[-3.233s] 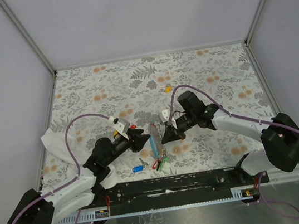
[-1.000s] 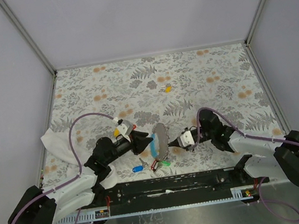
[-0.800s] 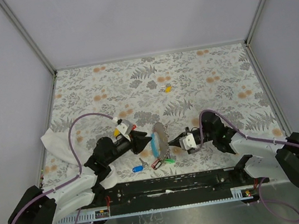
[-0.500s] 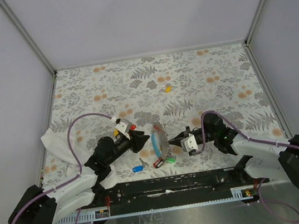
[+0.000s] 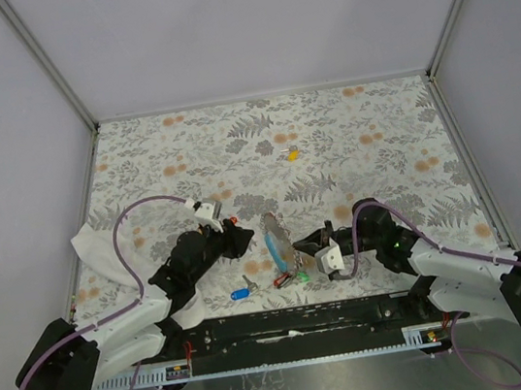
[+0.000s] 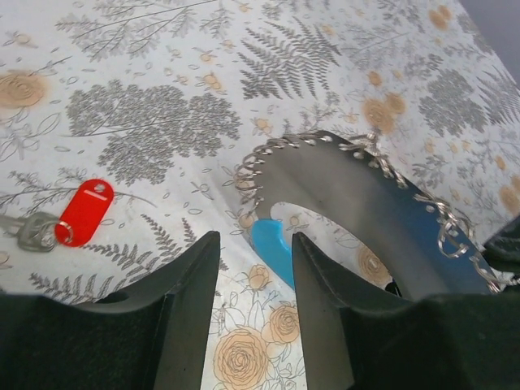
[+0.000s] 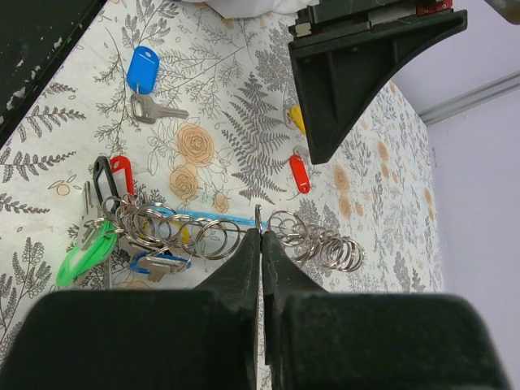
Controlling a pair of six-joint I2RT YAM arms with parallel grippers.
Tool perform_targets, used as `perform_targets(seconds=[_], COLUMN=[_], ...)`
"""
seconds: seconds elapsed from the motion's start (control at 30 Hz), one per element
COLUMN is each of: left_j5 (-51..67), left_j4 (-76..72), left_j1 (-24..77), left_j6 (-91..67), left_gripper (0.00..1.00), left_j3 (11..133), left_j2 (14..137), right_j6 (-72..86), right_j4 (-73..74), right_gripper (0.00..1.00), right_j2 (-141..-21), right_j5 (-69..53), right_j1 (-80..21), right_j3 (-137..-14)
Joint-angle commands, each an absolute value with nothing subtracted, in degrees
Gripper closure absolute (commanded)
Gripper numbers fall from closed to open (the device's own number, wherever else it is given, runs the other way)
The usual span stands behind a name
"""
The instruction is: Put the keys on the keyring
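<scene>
The keyring (image 5: pixel 274 239) is a line of metal loops with a light-blue end piece (image 6: pixel 271 244), standing up off the table between the arms. My right gripper (image 7: pixel 260 231) is shut on one of its loops, mid-length. A cluster of keys (image 7: pixel 122 236), including a green one (image 7: pixel 84 253), hangs at its near end. My left gripper (image 6: pixel 253 245) is open, and the blue end piece lies just past its fingertips, untouched. Loose keys lie around: a red one (image 6: pixel 84 213), a blue one (image 7: pixel 142 69) and a yellow one (image 5: pixel 292 154) farther back.
A white cloth (image 5: pixel 92 251) lies bunched at the table's left edge beside the left arm. The black base rail (image 5: pixel 290 323) runs along the near edge. Grey walls close the table on three sides.
The right gripper has drawn the keyring slightly to the right and tilted it over a little. The left gripper has backed off to the left and its jaws are about as wide open as before.
</scene>
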State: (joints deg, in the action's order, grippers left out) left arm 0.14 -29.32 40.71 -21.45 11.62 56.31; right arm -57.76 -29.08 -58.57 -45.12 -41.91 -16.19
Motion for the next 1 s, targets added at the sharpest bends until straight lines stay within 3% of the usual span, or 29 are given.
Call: perform_targets(seconds=[0.0,0.37,0.97], left_j5=[-6.0,-12.0,-20.0], left_j4=[-23.7,-7.0,-2.3], left_j1=[39.9,34.7,31.1], left_j6=[-25.2,-27.6,-30.8], left_gripper=[0.59,0.59,0.61], left_j3=[14.7,24.4,33.2], left_j2=[56.6,65.7,80.2], right_j6=[-59.5,-54.0,-52.3], right_j4=[-31.2,-34.6,-35.7], right_gripper=[1.0,1.0,1.0], right_j2=[-56.4,-53.1,-52.7], right_j5=[-42.7,-41.4,-43.9], right_j1=[-43.3,-43.8,-44.6], right_j3=[-15.6,-11.9,-11.5])
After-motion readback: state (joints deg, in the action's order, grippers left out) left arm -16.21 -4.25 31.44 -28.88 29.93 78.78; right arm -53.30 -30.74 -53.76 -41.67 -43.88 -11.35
